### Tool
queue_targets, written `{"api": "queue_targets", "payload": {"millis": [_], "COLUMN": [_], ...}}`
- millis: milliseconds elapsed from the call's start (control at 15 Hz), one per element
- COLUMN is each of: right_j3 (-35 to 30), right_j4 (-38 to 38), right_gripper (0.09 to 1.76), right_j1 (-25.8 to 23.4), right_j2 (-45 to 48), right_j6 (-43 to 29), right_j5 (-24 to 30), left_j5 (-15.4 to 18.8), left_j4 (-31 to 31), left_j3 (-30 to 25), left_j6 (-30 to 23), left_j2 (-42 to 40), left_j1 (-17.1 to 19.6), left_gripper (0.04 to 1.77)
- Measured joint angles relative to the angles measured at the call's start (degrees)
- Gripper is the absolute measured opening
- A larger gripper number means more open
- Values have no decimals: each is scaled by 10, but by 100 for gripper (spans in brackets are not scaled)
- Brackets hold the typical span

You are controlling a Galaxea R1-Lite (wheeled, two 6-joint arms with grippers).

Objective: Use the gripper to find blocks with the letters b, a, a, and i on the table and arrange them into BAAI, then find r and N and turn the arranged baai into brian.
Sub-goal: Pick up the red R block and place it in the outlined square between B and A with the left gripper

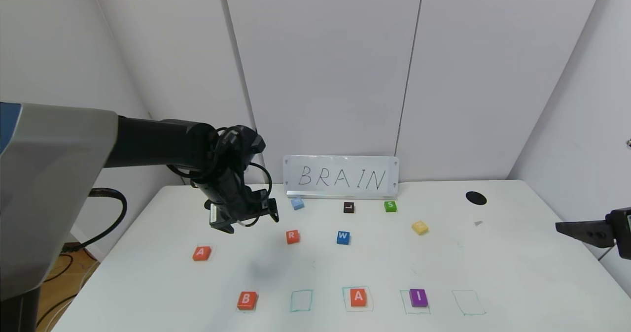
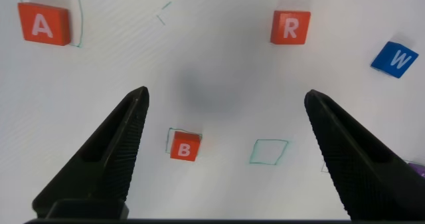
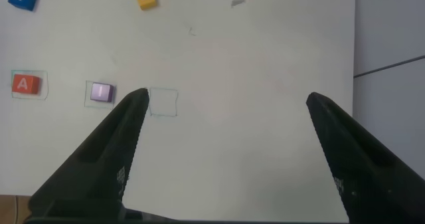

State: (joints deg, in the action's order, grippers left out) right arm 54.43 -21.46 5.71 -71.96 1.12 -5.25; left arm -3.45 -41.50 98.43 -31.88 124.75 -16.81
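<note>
Two squares unfilled | left gripper (image 1: 246,216) open above table (image 1: 517,273)

Head cam looks fwd and down over the table (image 1: 517,253), sign (image 1: 341,176) at far edge. Left wrist cam hangs above the table nearer the sign, facing down; shares R block (image 2: 290,26) w/ head. Right wrist cam at table's right edge; shares I block (image 3: 101,92) w/ head.
</note>
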Motion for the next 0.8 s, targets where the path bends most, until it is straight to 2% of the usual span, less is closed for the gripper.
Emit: {"api": "queue_targets", "payload": {"millis": [133, 467, 800], "right_j3": [-1, -3, -5], "right_j4": [-1, -1, -1], "right_gripper": [171, 171, 171], "right_j1": [3, 11, 14], "right_j2": [2, 6, 5], "right_j6": [-1, -2, -1], "right_j5": [0, 0, 0], "left_j5": [-10, -55, -72], "left_j4": [-8, -8, 0], "left_j3": [33, 105, 143], "left_j6": [-30, -37, -38], "left_j2": [24, 88, 135], "left_j1": [-22, -44, -68], "left_gripper": [168, 169, 170]}}
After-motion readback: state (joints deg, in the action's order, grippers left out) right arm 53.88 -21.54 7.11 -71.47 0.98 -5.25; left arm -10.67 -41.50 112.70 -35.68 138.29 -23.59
